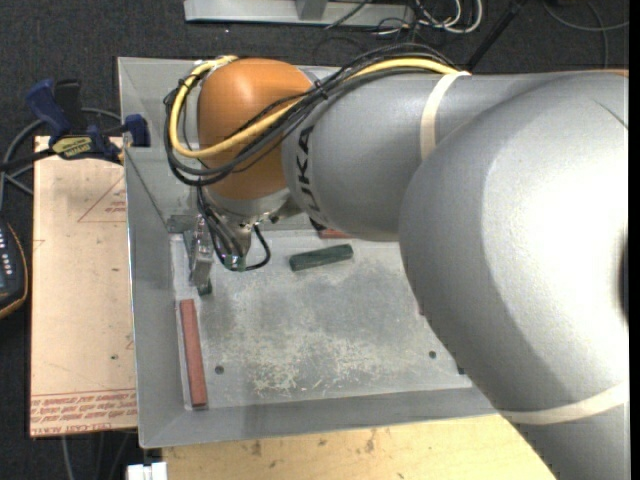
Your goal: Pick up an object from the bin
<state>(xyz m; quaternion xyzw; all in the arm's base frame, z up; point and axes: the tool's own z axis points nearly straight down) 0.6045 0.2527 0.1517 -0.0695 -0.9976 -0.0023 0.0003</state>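
The reddish-brown strip [193, 353] is judged stiff and light, probably wood or plastic. As it lies flat, little edge is offered, so it would best be taken across its narrow width, near the middle, so that tipping is avoided. It is seen as a long, thin bar laid along the left wall of the bin [330, 368]. The gripper [204, 286] hangs just beside its upper end — whether open or closed cannot be told. A dark green bar [321, 258] lies apart, mid-bin.
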